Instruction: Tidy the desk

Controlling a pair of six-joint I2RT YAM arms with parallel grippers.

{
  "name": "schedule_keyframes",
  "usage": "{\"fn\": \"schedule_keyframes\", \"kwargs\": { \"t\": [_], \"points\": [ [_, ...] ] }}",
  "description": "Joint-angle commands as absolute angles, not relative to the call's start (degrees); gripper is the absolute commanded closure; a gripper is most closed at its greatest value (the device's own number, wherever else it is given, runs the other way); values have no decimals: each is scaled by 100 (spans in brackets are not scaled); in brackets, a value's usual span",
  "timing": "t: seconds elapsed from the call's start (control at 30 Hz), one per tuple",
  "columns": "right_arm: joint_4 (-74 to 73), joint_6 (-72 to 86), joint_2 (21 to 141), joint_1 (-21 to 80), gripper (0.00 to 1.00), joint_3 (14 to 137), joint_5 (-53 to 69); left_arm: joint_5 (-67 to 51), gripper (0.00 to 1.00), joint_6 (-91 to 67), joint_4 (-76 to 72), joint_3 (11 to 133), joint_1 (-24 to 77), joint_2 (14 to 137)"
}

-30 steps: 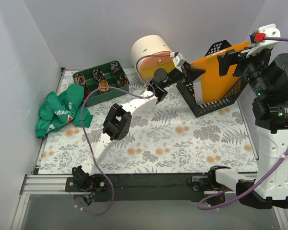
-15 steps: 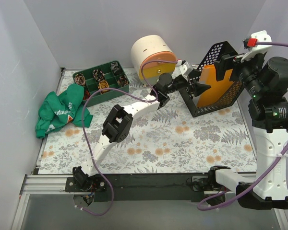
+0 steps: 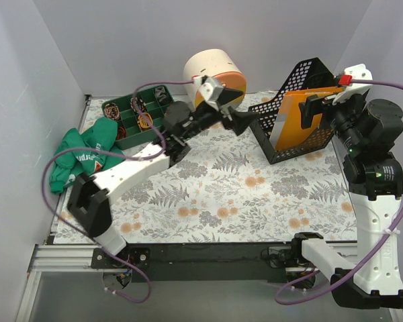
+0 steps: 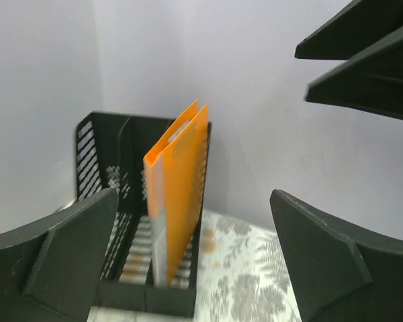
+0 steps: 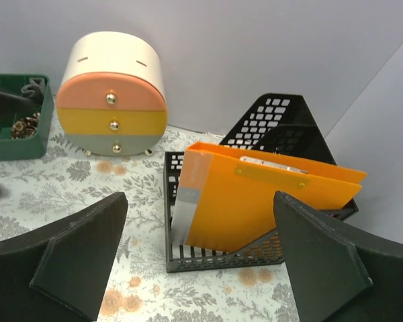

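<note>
**Tools.** The left gripper is seen with its jaws spread wide and nothing between them, well above the desk and clear of the left wall of the black mesh file holder. The right gripper is likewise spread wide and empty, held above the holder on its right side.

**Task item.** The desk lies under the holder and extends from it leftward and toward the arm bases.

**Contents.** An orange folder is lodged in the holder, tilted, with its top edge standing well clear of the mesh. Left of the holder a rounded three-drawer unit is noted, further left a green compartment tray, and furthest left a crumpled green cloth.

**Hazards, as judged.**
- The holder could be nudged or tipped if the left fingers are lowered and swung sideways into its wall.
- The folder, tilted and tall, could be caught and dragged out should the right arm be lowered carelessly.
- The left arm's purple cable is looped over the tray; small contents could be snagged and scattered.
</note>
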State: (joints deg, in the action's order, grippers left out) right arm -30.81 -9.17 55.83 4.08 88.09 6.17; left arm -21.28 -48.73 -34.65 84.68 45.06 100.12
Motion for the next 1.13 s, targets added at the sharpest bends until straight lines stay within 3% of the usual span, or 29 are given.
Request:
{"fn": "schedule_keyframes", "kwargs": {
  "t": [0.0, 0.17, 0.4, 0.73, 1.1],
  "points": [
    [-2734, -827, 5353, 378, 2, 8508, 273, -1241, 2, -4510, -2045, 7218, 4333, 8151],
    [-2733, -660, 5107, 378, 2, 8174, 106, -71, 2, -4456, -435, 6146, 4228, 6070],
    [-2619, -580, 4738, 378, 2, 7524, -359, 1054, 2, -4965, 1306, 5739, 4166, 4467],
    [-2566, -606, 4122, 387, 1, 7137, -1344, 1529, 2, -5449, 2153, 5528, 4157, 3437],
    [-2566, -938, 4025, 378, 2, 7040, -1240, 1600, 2, -5520, 2435, 5643, 4157, 3392]
  ]
}}
